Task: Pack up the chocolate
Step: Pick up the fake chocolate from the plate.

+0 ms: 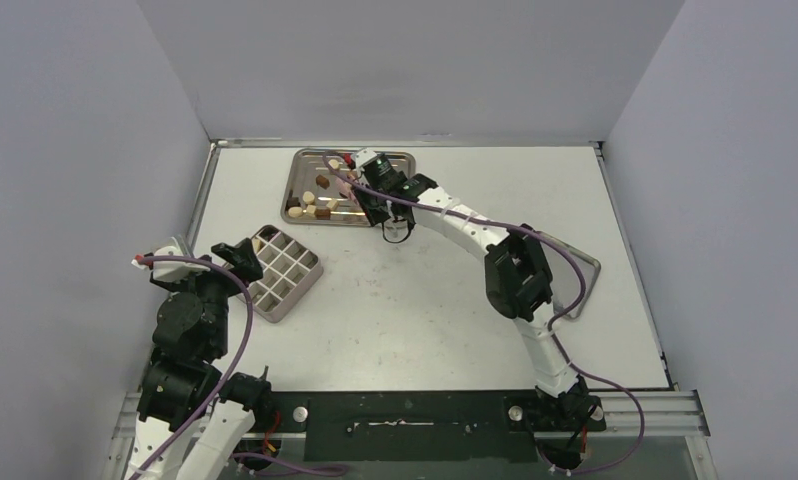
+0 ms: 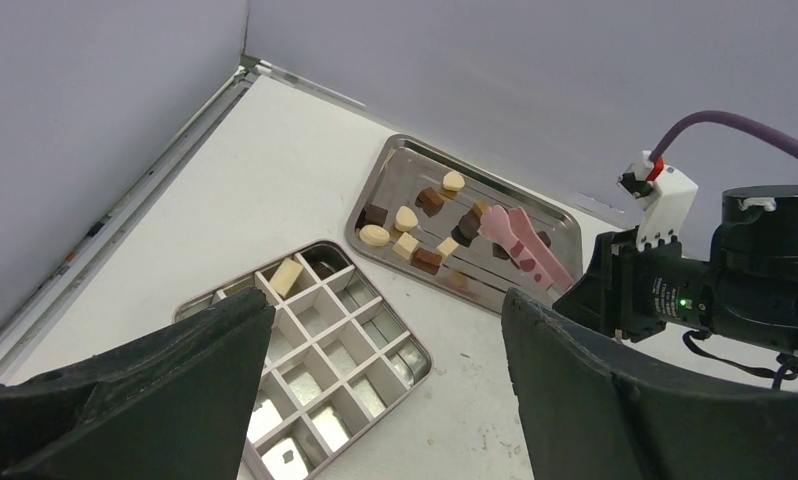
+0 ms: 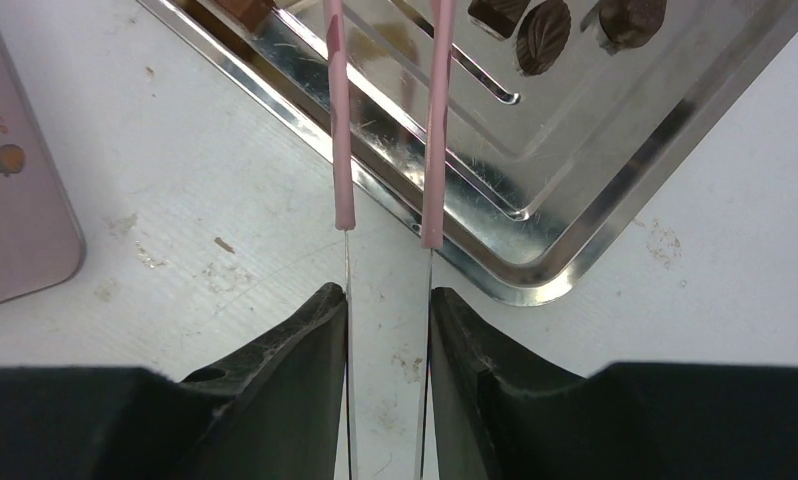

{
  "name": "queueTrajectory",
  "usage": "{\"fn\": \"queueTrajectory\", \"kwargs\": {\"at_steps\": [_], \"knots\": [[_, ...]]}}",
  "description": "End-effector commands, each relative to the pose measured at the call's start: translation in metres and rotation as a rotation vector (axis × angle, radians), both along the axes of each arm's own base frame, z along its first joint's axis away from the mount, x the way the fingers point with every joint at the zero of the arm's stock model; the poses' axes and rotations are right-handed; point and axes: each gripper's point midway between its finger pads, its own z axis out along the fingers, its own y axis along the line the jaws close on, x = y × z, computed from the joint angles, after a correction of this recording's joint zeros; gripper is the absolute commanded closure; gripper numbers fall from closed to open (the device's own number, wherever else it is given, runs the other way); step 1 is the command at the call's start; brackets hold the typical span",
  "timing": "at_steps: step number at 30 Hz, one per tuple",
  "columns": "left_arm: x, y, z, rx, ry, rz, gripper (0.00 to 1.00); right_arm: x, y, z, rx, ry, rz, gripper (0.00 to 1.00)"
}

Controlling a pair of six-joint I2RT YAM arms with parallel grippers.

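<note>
Chocolate (image 2: pixel 405 218) mostly loose in steel tray (image 2: pixel 565 222), one cream piece in divided box (image 2: pixel 320 325); right gripper (image 3: pixel 388 330) clamps pink tongs (image 2: pixel 520 245), left gripper (image 2: pixel 387 300) wide, empty. Risk: small chunk squirts from tong tips, or tongs twist in grip.

The rectangular steel tray (image 3: pixel 595 170) is glossy, finely scratched. The dark brown chocolate chunks (image 3: pixel 543 35) at one o'clock look ridged; the pink-sleeved metal tongs (image 3: pixel 434 130) matt.
</note>
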Motion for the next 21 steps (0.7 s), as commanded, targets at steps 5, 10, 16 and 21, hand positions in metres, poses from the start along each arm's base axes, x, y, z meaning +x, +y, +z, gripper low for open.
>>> {"fn": "queueTrajectory", "kwargs": {"at_steps": [5,10,16,21], "knots": [[-0.008,0.003,0.031,-0.035,-0.081,0.006,0.18,-0.021,0.037,0.078,0.208,-0.107,0.032,0.71],[-0.016,0.005,0.052,-0.048,-0.106,0.006,0.18,-0.045,0.068,0.091,0.285,-0.116,0.078,0.71],[-0.027,0.008,0.079,-0.075,-0.155,0.002,0.18,-0.082,0.109,0.102,0.363,-0.106,0.143,0.71],[-0.028,0.010,0.087,-0.069,-0.164,0.012,0.18,-0.110,0.139,0.105,0.412,-0.089,0.199,0.70]]}}
